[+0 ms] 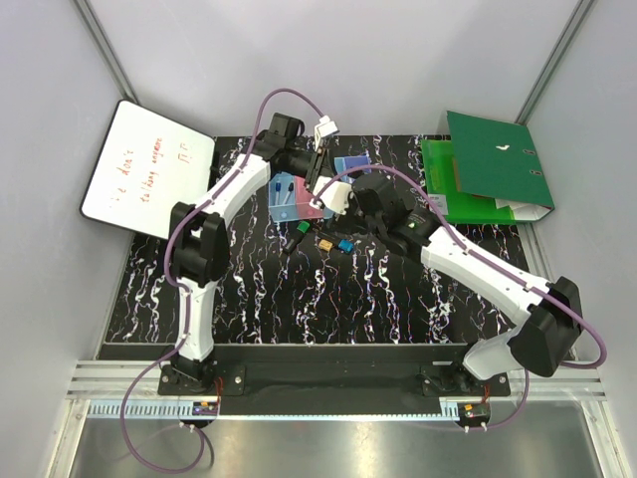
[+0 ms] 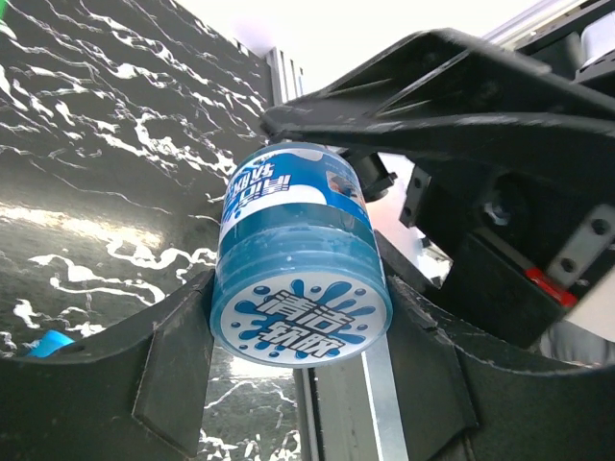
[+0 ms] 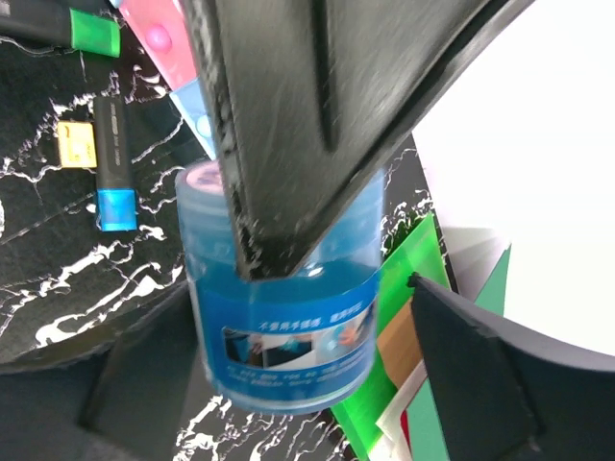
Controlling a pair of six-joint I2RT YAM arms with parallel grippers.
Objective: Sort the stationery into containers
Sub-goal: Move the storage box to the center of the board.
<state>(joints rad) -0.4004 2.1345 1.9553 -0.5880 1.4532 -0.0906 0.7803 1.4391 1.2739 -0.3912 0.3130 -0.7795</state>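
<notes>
A round blue tub with a white printed lid sits between my left gripper's two fingers, which press on both of its sides. The same tub hangs between my right gripper's fingers. The right one of those fingers stands clear of it with a gap. One left finger crosses in front. From above, both grippers meet over the containers, and the tub is hidden there. A green marker, a yellow piece and a blue piece lie on the mat.
A large green binder lies at the back right, and a whiteboard with red writing at the back left. A blue-tipped black marker and the pink bin lie below the grippers.
</notes>
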